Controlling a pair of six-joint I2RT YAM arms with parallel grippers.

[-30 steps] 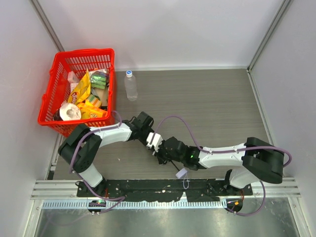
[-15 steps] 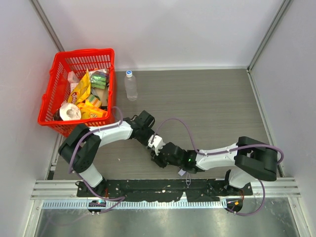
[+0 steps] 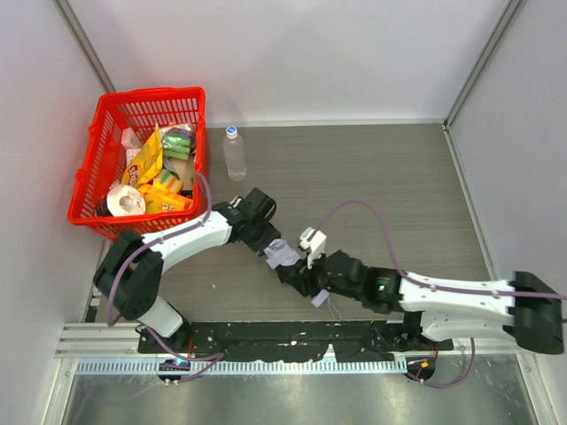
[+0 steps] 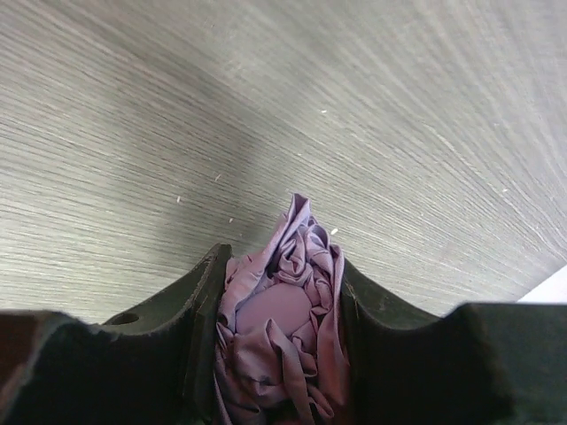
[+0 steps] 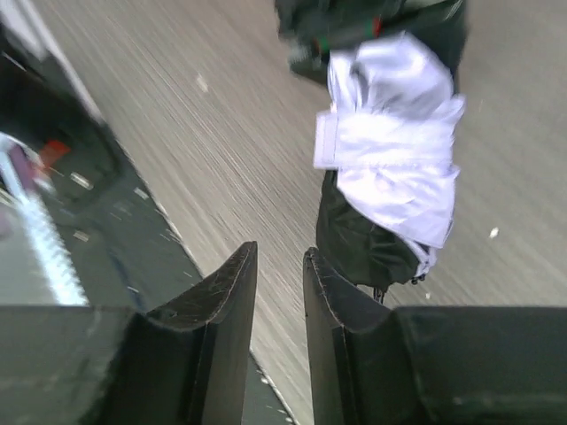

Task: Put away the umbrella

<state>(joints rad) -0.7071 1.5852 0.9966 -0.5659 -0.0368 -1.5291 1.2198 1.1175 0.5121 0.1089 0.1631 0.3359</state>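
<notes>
**Figure: top and wrist views.** My left hand [image 4: 280, 266] is clamped on the umbrella [image 4: 282, 323], with bunched lavender fabric packed between both fingers [image 4: 199, 301]. Seen from above, the umbrella is at the near middle of the tabletop [image 3: 381, 177], close to the black base rail [image 3: 266, 335] along the near edge. I cannot tell whether it rests on the surface. My right hand [image 5: 281, 292] is empty, its jaws narrowly parted. The umbrella's dark lower part lies just beside one of its fingers, contact uncertain. Open wood-grain surface runs to the far wall and to the right. The red basket [image 3: 151, 93] occupies the far left corner, and a clear bottle [image 3: 235, 155] stands just beside its right rim.
</notes>
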